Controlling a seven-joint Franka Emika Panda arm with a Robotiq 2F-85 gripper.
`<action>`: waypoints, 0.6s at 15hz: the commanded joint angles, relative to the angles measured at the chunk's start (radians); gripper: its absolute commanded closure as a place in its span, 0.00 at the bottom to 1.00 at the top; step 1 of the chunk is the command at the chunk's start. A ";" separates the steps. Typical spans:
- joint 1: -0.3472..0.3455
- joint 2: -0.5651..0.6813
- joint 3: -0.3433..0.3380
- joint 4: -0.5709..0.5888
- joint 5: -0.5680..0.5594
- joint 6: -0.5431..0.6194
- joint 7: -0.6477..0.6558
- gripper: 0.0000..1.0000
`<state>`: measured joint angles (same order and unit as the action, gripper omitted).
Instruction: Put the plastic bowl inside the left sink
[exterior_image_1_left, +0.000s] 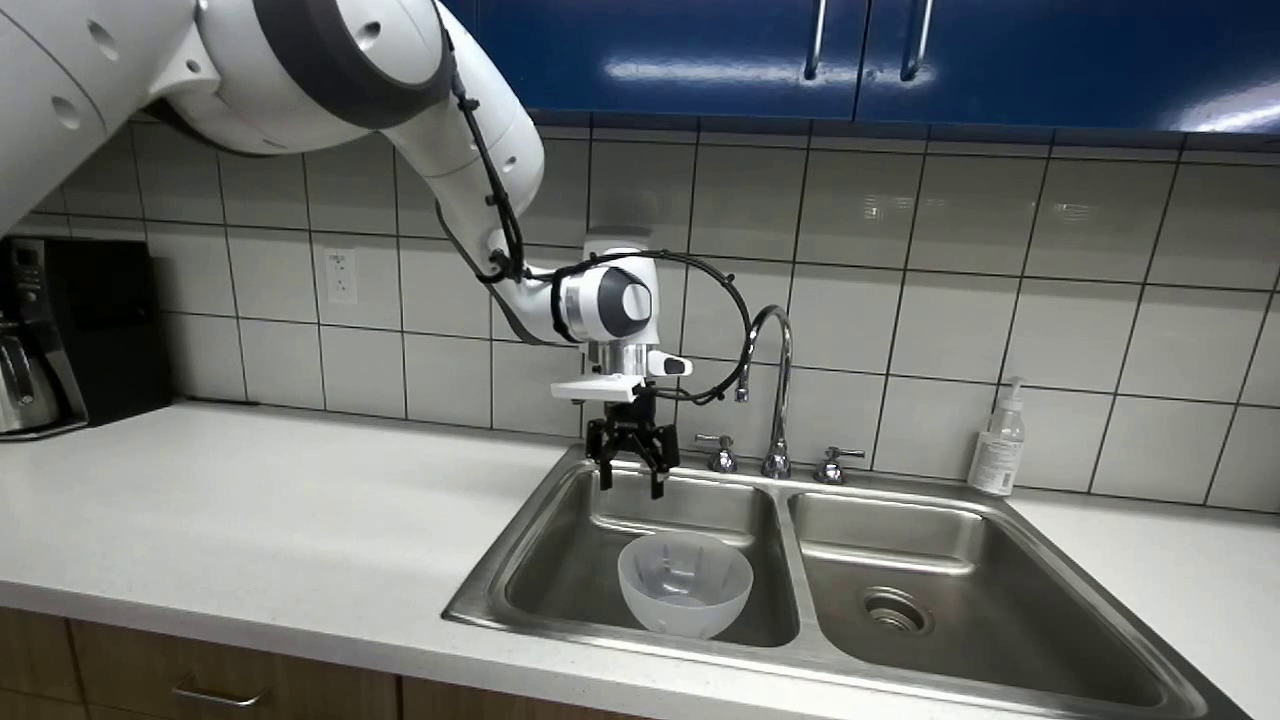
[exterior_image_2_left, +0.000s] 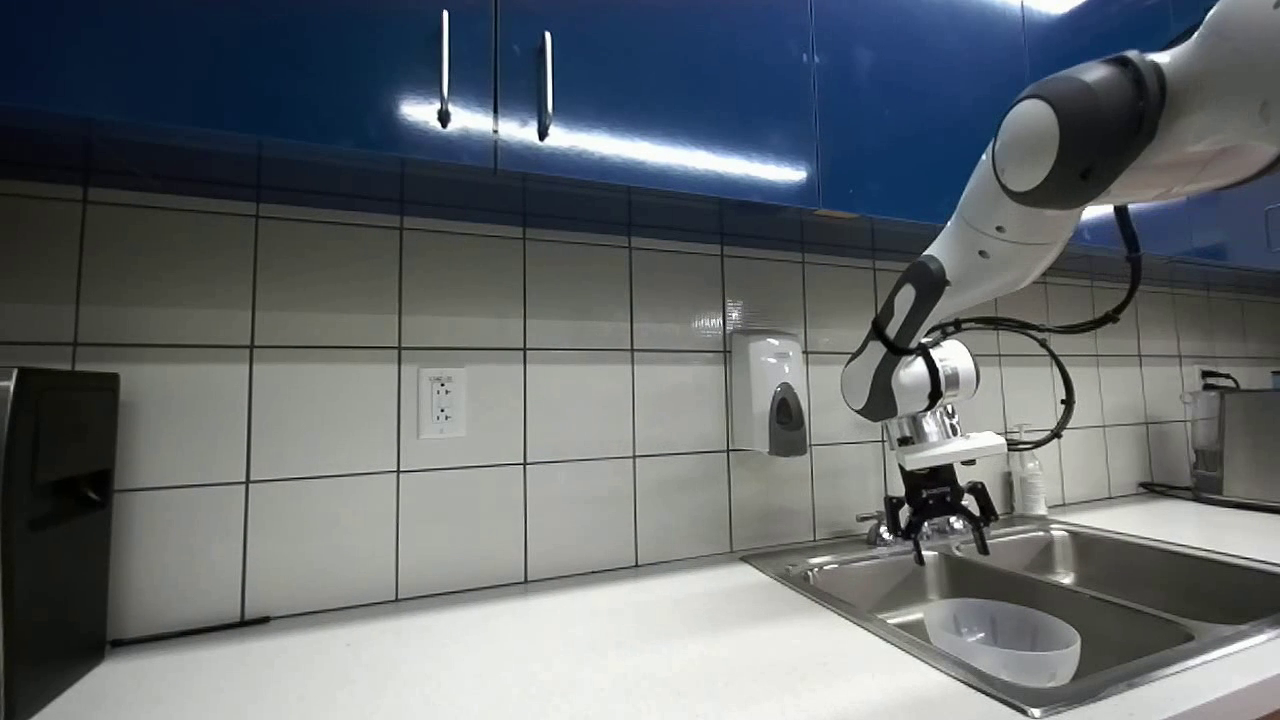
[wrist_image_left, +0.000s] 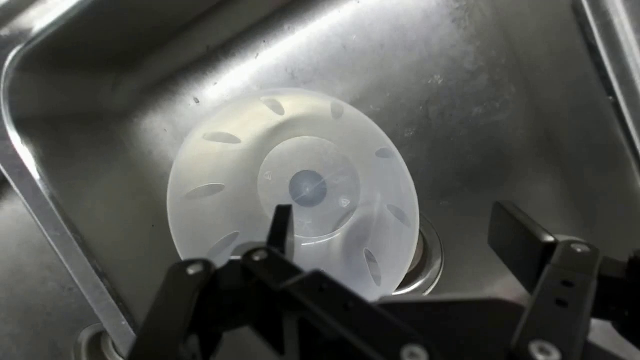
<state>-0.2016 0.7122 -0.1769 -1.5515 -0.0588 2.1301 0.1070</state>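
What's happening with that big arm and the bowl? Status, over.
Pincer open, empty, hanging above left sink. Plastic bowl resting inside that sink, ungripped. No obstruction visible between them.

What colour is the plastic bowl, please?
The plastic bowl is a translucent, whitish colour, clearest in the wrist view.

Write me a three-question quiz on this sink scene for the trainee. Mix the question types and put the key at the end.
1. Multiple choice: Where does the plastic bowl rest?
a) On the counter
b) In the left sink
c) In the right sink

2. True or false: The gripper hangs above the bowl with its jaws apart.

3. Fill the gap: In the wrist view, the bowl partly covers the round ____ in the floor of the left sink.

Key:
1. b
2. True
3. drain
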 joint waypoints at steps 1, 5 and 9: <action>0.029 -0.177 0.006 -0.239 -0.010 0.088 -0.021 0.00; 0.067 -0.309 0.012 -0.438 -0.007 0.144 -0.001 0.00; 0.117 -0.452 0.025 -0.649 -0.025 0.178 0.011 0.00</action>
<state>-0.1134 0.4102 -0.1642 -2.0076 -0.0596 2.2582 0.1025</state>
